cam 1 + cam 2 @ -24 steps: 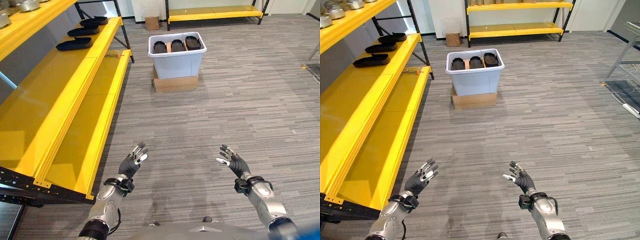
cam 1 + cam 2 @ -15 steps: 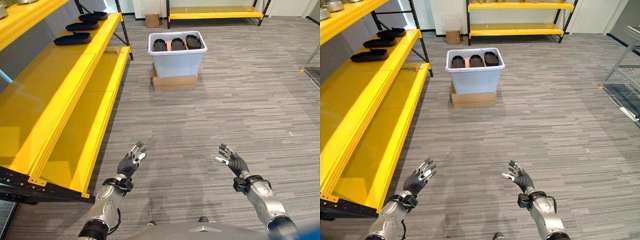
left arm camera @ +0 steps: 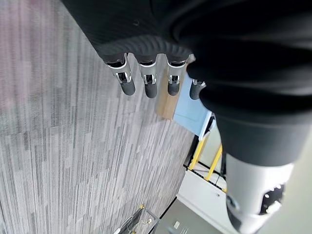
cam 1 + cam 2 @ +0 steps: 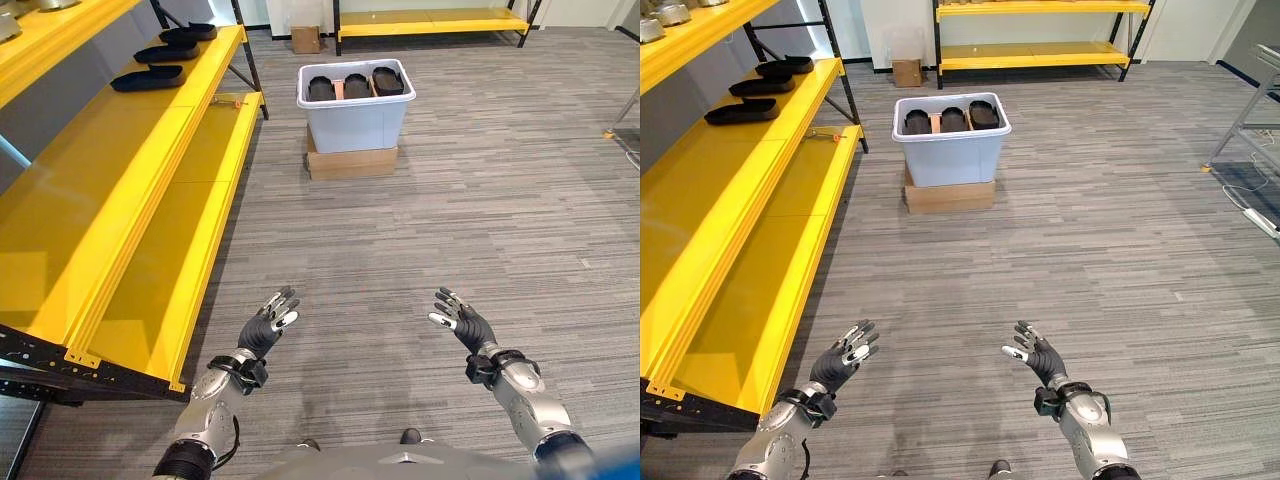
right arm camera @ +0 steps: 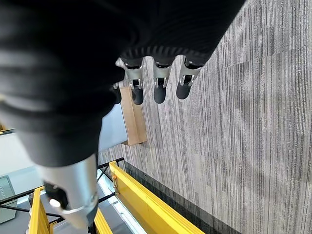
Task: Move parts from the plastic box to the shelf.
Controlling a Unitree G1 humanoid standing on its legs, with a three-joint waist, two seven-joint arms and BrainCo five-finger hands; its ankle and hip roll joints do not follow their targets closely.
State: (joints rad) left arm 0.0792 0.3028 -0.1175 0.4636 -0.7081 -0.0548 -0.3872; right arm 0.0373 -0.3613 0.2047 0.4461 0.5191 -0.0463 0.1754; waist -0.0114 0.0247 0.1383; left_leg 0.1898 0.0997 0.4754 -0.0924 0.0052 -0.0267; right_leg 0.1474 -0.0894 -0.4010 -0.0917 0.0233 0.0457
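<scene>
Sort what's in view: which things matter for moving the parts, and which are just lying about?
Job:
plastic box
black parts in the box
black parts on the shelf
yellow shelf
left hand, right hand, both empty

Lying about:
cardboard under the box
small carton
far rack

Grey striped carpet (image 4: pixel 480 200), far yellow rack (image 4: pixel 430 22).

Box (image 4: pixel 355 120): pale blue-grey plastic, open-topped, upright on a flat cardboard carton on the floor. Parts (image 4: pixel 354 86): three dark, apparently oval pieces side by side inside. Shelf (image 4: pixel 120 190): yellow, tiered; three more dark parts (image 4: pixel 148 77) lie at its far end.
</scene>
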